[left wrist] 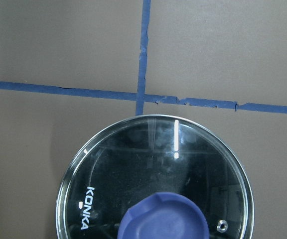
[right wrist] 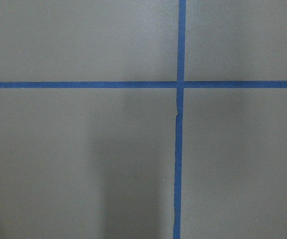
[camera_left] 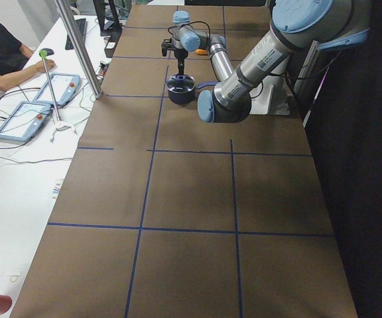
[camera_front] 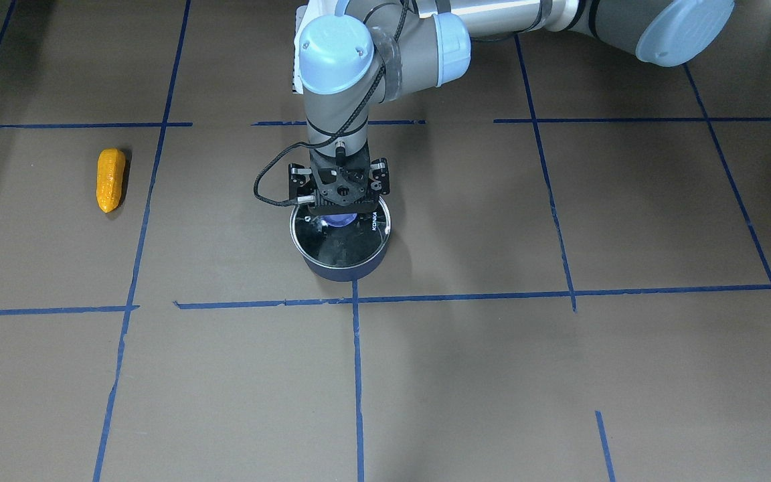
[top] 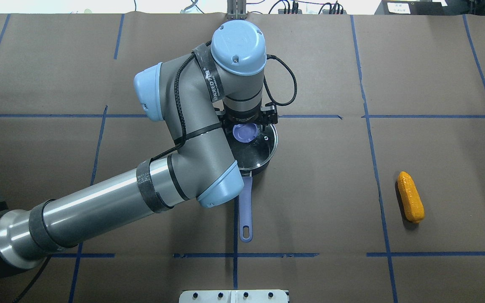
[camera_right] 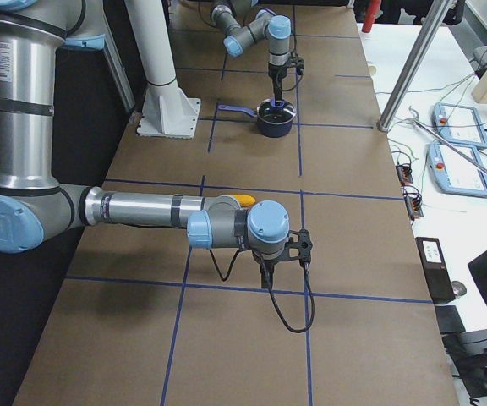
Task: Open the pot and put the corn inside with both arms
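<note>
Brown paper with a blue tape grid covers the whole table (camera_front: 559, 375), and the action sits mid-table. The left gripper (camera_front: 340, 204) hangs straight down over the periwinkle knob (top: 245, 133). Its fingertips are hidden under its own body, so I cannot tell whether it has closed on the knob or merely straddles it. That knob crowns the glass lid (left wrist: 133, 164), which sits flat and square on the pot (camera_front: 345, 271), so the pot is not open yet. My read is that the lid is rigid, smooth and breakable, with a bit of weight. The knob is the only sensible hold, pinched dead centre and lifted straight up. The pot looks small and light and could drag along on the paper. Its long handle (top: 245, 202) points back toward the robot. Well off on the robot's right lies the corn (top: 410, 196), alone on the paper. It is likely light, hard plastic, and the bumps should help grip while the tapered ends would squirt out, so clamp across the middle. The right gripper (camera_right: 299, 250) hovers over bare paper near it, seen only from the side, so I cannot tell how its jaws stand.
</note>
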Available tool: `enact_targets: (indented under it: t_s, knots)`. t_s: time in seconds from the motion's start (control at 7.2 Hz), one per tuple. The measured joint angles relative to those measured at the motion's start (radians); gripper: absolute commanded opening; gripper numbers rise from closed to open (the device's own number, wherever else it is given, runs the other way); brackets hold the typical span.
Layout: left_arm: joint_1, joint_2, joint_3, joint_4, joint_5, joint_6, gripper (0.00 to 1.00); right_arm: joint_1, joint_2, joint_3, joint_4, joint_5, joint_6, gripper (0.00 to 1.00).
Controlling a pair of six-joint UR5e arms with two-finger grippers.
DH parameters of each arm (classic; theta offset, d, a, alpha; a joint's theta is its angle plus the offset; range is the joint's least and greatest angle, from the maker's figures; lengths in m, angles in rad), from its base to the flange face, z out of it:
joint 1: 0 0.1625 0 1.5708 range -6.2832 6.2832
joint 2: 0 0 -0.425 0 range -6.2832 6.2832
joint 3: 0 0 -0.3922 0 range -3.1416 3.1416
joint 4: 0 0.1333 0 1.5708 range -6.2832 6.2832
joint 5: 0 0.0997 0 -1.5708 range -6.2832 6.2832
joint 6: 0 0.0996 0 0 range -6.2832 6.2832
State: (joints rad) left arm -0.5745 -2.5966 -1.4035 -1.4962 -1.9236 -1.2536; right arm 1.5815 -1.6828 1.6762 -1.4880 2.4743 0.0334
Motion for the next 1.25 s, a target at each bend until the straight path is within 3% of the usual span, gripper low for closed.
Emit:
enact_targets:
  t_s: [0.42, 0.56, 0.97, 1.25]
  knots:
    - [0.009, 0.004, 0.016, -0.016, 0.001, 0.0, 1.0, 0.0, 0.005, -0.001, -0.001, -0.001, 0.0, 1.0]
    - [0.013, 0.005, 0.016, -0.016, 0.002, 0.0, 0.91, 0.0, 0.006, -0.004, -0.001, -0.001, 0.0, 1.0]
    - [0.016, 0.007, 0.017, -0.016, 0.003, 0.0, 0.34, 0.0, 0.008, -0.012, 0.0, -0.002, -0.001, 1.0]
    - [0.013, 0.005, 0.001, -0.003, 0.003, -0.001, 0.24, 0.0, 0.008, -0.014, 0.0, -0.001, -0.001, 1.0]
